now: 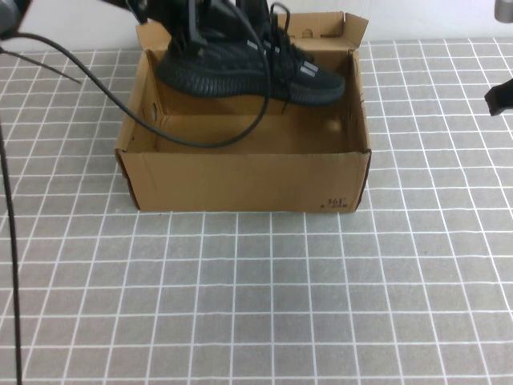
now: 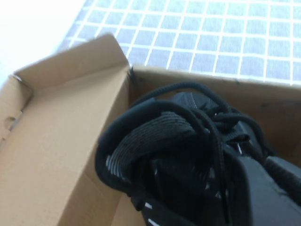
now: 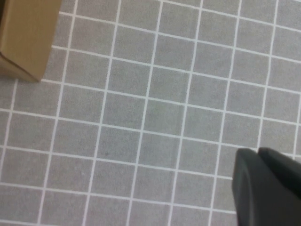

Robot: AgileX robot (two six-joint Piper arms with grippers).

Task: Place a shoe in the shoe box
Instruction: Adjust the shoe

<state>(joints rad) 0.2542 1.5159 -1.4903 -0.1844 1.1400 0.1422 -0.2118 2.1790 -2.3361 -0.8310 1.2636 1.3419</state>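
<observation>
Brown cardboard shoe box (image 1: 240, 180) centre frame; left gripper (image 2: 225, 197) holds black knit shoe (image 1: 248, 72) over far wall, risk toe snags rim. Right gripper (image 1: 501, 96) right edge, state unclear.

The shoe (image 1: 248, 68) has a matt black ribbed knit upper and woven cord laces. The shoe box (image 1: 240, 180) is plain brown corrugated cardboard, matt and smooth-faced. The table (image 1: 256, 321) wears a dull grey covering with a white grid. The left gripper (image 2: 263, 188) and right gripper (image 3: 268, 188) look like matt black plastic.
</observation>
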